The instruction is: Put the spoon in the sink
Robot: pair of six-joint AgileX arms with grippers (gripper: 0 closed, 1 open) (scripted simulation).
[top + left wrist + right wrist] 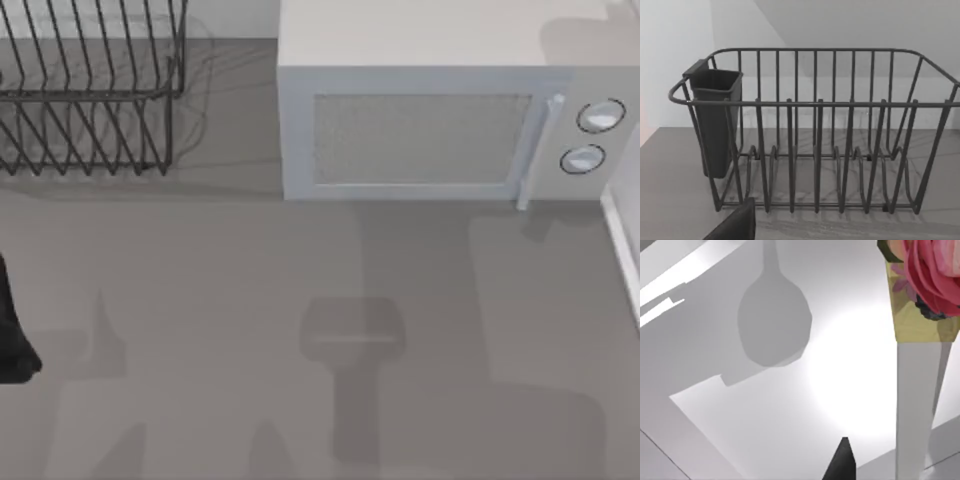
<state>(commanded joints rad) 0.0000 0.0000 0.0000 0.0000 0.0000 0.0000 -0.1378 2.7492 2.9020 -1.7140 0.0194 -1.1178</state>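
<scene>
1. The left arm [12, 330] is sitting at the left edge of the grey table [220, 300] in the top view, showing as a dark shape well apart from the other items.
2. The left gripper [735, 222] is facing the dark wire dish rack [815, 130]. I cannot tell whether it is spread or pressed together.
3. The dish rack is standing upright at the far left of the table [90, 90], and a dark plastic utensil cup [715, 120] is hanging on the rails at one end.
4. A pale grey box-shaped microwave [440, 120] with two round knobs is standing at the far side, to the right of the rack and apart from it, with its door closed.
5. A white raised rim [625, 250] is running along the right edge of the table, just to the right of the microwave; it looks like the sink's edge.
6. The right gripper [841, 460] is hanging over a smooth white surface [840, 380] with stepped white edges. Whether it is spread, pressed together or pinching something, I cannot tell.
7. A grey spoon-shaped patch [772, 320] is lying flat on that white surface, its rounded end toward the gripper; it is reading as a shadow.
8. A slender white bar with a rose-and-yellow printed end [917, 390] is standing close to the camera beside the gripper. It may be the spoon, but I cannot tell for certain.
</scene>
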